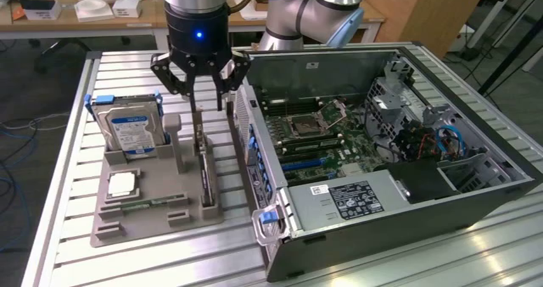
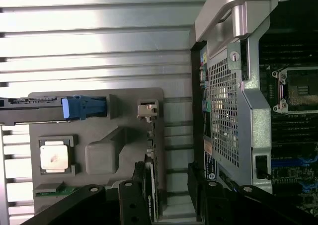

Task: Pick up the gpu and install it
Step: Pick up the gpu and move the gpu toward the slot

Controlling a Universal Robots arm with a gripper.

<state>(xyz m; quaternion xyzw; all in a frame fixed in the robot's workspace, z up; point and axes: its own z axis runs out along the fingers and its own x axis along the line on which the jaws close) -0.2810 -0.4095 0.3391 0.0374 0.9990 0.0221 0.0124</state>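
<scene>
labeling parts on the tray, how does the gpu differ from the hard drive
The gpu is a thin dark card; the hard drive is a boxy silver block with a blue-white label. The gpu stands on its long edge; the hard drive stands on end and rises taller. The open gripper hangs over the gpu with a finger to each side; the hard drive stands free. Both sit in slots of the grey tray.

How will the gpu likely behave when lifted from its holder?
Probably stiff: the gpu is a thin flat board. It stands on edge in the gray holder, so it may tip once freed. Its narrow edge gives the open gripper little surface.
</scene>
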